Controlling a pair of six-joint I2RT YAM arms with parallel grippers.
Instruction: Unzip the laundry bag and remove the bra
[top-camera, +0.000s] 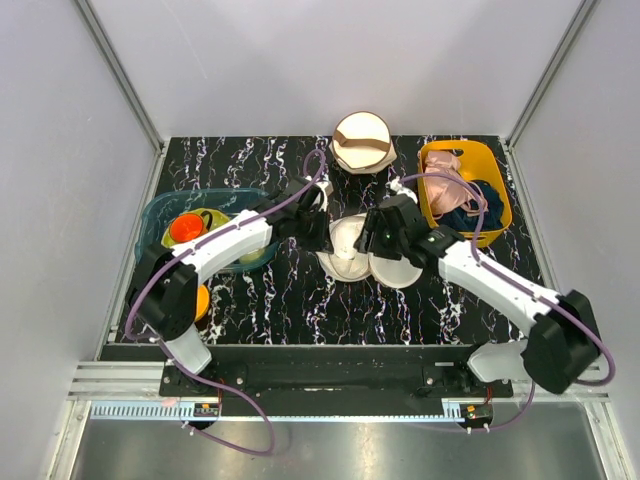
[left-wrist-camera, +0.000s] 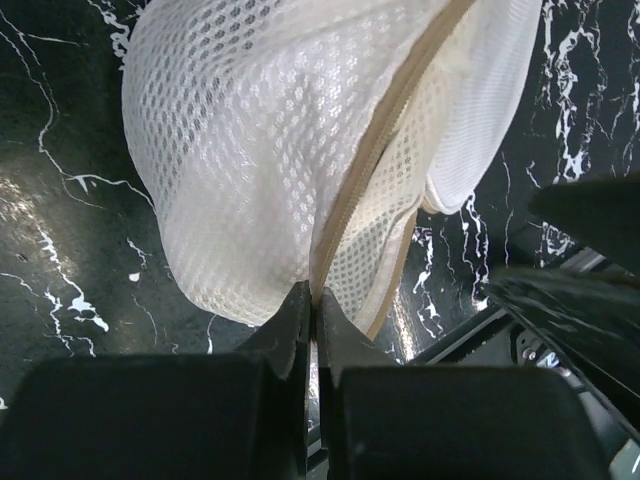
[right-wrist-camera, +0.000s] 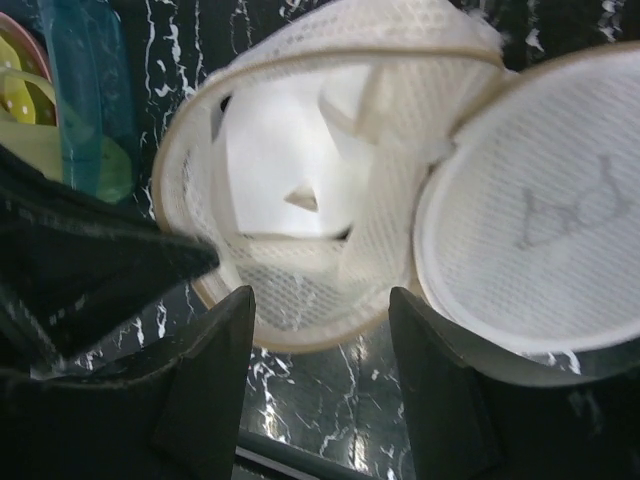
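Observation:
The white mesh laundry bag (top-camera: 358, 255) lies open like a clamshell at the table's middle. In the right wrist view its lid (right-wrist-camera: 540, 250) with the bra drawing is folded to the right, and the open half (right-wrist-camera: 290, 200) shows the cream-white bra (right-wrist-camera: 275, 170) inside. My left gripper (left-wrist-camera: 315, 300) is shut on the bag's zipper edge (left-wrist-camera: 375, 160) at its left side. My right gripper (right-wrist-camera: 320, 320) is open and empty, just above the open half's right side.
A cream round bag with a brown band (top-camera: 362, 143) stands at the back. A yellow bin (top-camera: 492, 185) with pink and navy garments is at the back right. A teal tray (top-camera: 168, 215) with coloured dishes is at the left.

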